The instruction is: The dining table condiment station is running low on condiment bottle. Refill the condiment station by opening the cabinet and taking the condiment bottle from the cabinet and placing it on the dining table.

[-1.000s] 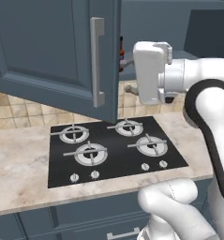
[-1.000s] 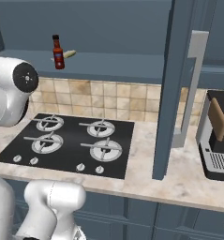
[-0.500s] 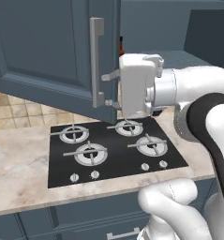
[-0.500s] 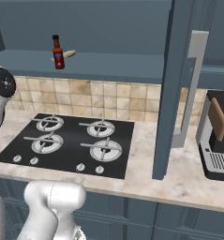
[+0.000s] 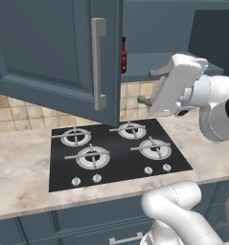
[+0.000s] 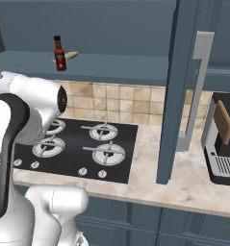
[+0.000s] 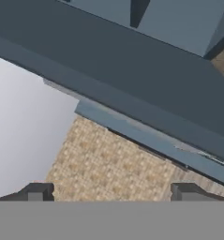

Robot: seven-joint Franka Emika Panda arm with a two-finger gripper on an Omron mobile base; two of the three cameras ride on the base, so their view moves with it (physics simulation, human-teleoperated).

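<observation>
Condiment bottle [image 6: 59, 54] upright at cabinet [image 5: 53, 52] shelf's front edge, up-left of empty wide-open gripper [image 5: 147, 91], behind open door's edge.

Glossy white rounded arm links, dark grey joint bands, blocky white end effector [image 5: 145, 101], small dark fingertips [image 7: 37, 191]

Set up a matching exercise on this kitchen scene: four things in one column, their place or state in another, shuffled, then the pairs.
1. condiment bottle
2. cabinet door
3. pincer
4. gas hob

A. set into the stone counter
B. swung open
C. standing on the cabinet shelf
D. open, empty, in front of the tiled wall

Pairs: 1-C, 2-B, 3-D, 4-A
</observation>
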